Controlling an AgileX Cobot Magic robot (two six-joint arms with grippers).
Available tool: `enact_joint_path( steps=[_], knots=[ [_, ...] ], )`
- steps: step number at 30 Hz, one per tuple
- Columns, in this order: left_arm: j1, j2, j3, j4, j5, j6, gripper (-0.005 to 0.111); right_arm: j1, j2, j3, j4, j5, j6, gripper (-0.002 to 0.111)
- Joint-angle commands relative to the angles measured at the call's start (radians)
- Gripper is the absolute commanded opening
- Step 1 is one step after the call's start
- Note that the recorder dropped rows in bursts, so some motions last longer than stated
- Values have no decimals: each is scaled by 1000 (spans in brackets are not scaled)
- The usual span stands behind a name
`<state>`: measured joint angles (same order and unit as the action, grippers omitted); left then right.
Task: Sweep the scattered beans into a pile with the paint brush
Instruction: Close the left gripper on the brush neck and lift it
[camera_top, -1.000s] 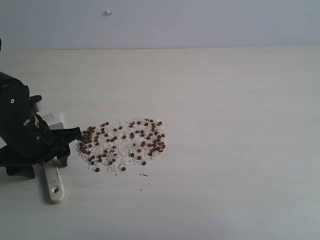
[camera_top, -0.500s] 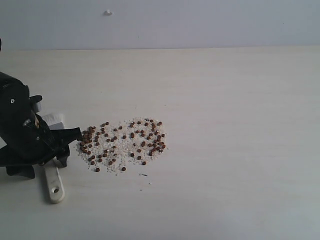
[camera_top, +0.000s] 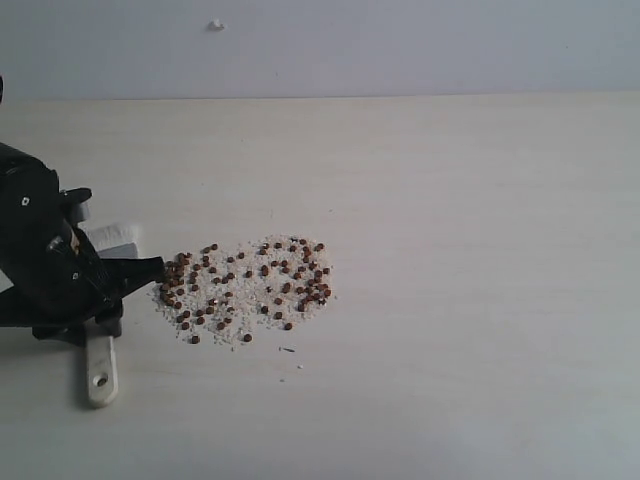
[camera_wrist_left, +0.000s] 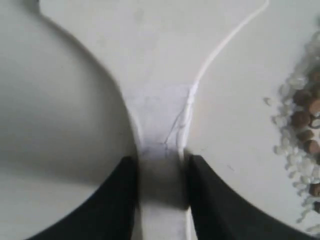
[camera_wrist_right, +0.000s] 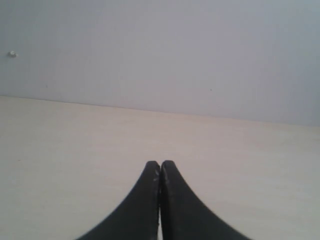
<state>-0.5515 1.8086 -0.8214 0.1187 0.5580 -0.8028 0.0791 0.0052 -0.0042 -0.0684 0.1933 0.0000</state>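
The beans (camera_top: 245, 285) lie spread among white grains in a wide loose patch left of the table's middle; no compact pile shows. The paint brush (camera_top: 100, 372) lies flat just left of the patch, with the holed end of its handle toward the front and its silver band and bristles (camera_top: 113, 236) toward the back. My left gripper (camera_top: 100, 305) is shut on the handle's narrow neck (camera_wrist_left: 162, 120), one black finger on each side. Some beans (camera_wrist_left: 305, 120) sit close beside the brush. My right gripper (camera_wrist_right: 160, 164) is shut on nothing and is outside the exterior view.
The pale table (camera_top: 470, 250) stretches right of the patch to a grey wall (camera_top: 400, 45) at the back. A few stray grains (camera_top: 290, 352) lie just in front of the patch.
The brush handle has swung slightly left and now points straighter toward the front. The left arm shifted a little with it. The beans have not moved.
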Motion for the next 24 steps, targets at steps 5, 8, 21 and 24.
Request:
enact_joint_path(
  steps=[5,8,21,24],
  knots=[
    [-6,-41,-81,9,68,109,0,-6,-5,4,-8,-1,0,0],
    [-6,-41,-89,9,71,119,0,-6,-5,4,-8,-1,0,0],
    [-6,-39,-217,9,279,239,0,-6,-5,4,-8,-1,0,0],
    [-6,-39,-264,9,287,272,0,-6,-5,4,-8,-1,0,0]
  ],
)
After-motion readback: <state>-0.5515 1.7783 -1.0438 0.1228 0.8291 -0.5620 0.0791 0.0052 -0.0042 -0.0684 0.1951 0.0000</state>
